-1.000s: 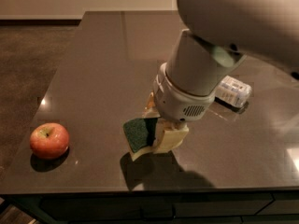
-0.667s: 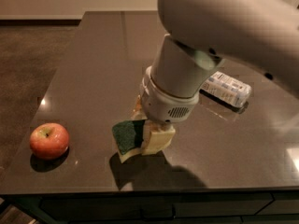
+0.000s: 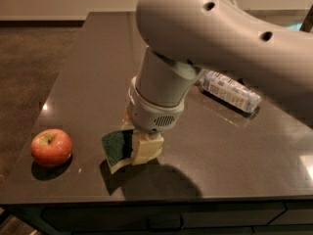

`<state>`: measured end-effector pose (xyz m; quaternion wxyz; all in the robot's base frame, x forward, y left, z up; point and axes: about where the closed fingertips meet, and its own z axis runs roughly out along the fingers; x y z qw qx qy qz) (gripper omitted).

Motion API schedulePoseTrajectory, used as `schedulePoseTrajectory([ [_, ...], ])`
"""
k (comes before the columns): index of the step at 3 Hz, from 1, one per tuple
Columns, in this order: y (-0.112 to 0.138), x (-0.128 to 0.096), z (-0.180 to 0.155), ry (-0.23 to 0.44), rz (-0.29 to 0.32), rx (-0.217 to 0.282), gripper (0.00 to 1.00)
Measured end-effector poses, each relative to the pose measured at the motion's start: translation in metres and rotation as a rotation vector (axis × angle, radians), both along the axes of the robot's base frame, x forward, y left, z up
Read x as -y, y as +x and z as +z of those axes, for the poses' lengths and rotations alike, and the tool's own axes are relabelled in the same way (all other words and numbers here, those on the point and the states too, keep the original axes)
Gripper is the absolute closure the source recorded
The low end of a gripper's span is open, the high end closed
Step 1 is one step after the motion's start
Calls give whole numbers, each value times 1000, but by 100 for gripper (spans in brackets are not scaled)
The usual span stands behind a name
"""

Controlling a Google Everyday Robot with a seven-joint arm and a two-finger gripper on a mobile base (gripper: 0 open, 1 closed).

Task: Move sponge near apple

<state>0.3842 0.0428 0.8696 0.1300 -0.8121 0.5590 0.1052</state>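
- A dark, glossy table (image 3: 83,67) is catching soft reflections, its smooth flat top stretching behind and to the right of the apple.
- The apple (image 3: 51,147) is sitting close to the table's front edge. It is round and smooth-skinned, red with a yellowish-green patch around its stem dip.
- The sponge (image 3: 116,146) is showing as a wavy-edged slab to the right of the apple, near it but not touching.
- It is tilting on edge, with its rough dark green face turned toward the apple and 1 pale yellow foam layer behind it.
- Whether its lower corner is touching the table cannot be told.
- The gripper (image 3: 143,148) is pointing down on the sponge's far side from the apple, its pale fingers clamping tight on the sponge.
- The arm (image 3: 220,33), a thick rounded shell in matte grey-white, is rising up and to the right, away from the apple.
- A pale container (image 3: 230,89) with blue print is lying on its side well to the right of the apple, beyond the arm.
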Motion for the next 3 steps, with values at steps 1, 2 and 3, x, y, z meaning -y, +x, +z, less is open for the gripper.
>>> schedulePoseTrajectory([
  [1,0,-14,-6,1,27,1,100],
  [2,0,-24,-11,-3,45,0,83],
  [3,2,-32,-14,-7,51,5,59],
])
